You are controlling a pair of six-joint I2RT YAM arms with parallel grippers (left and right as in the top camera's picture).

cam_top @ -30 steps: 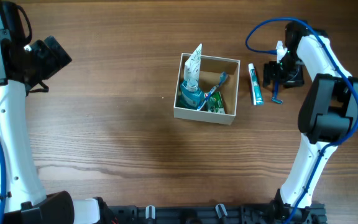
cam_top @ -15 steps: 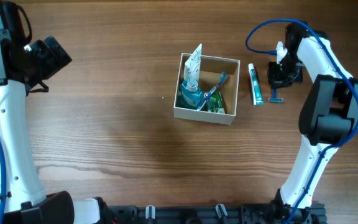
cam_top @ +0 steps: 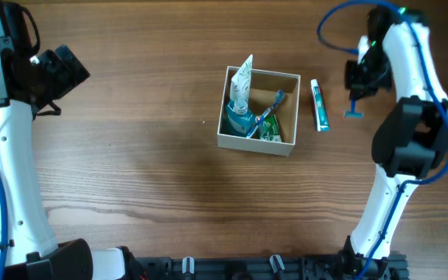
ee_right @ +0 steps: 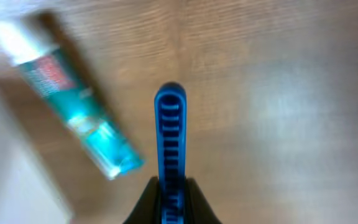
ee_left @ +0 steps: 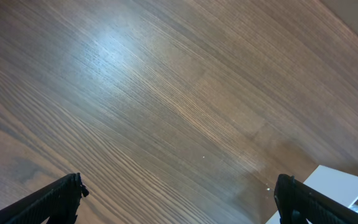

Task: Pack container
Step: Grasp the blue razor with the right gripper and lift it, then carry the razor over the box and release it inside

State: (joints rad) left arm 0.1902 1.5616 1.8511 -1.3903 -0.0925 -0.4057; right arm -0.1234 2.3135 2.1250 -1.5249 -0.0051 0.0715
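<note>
The container (cam_top: 289,145), a white box with a brown inside, stands mid-table and holds a white tube, a blue toothbrush and a green packet. Right of it lies a teal toothpaste tube (cam_top: 319,103). My right gripper (cam_top: 360,84) is shut on the ribbed handle of a blue razor (cam_top: 354,109) and holds it off the table, right of the tube. The right wrist view shows the razor handle (ee_right: 170,137) pinched between the jaws of the right gripper (ee_right: 170,194), with the tube (ee_right: 73,112) at upper left. My left gripper (ee_left: 179,205) is open over bare wood; a container corner (ee_left: 347,186) shows.
The left arm (cam_top: 22,78) stands at the far left edge, well away from the container. The right arm's blue cable (cam_top: 334,27) loops above the toothpaste tube. A black rail (cam_top: 271,267) runs along the table's front edge.
My right gripper closed on the blue razor, lifted it off the table and drew it slightly toward the far right. The left arm has not moved.
</note>
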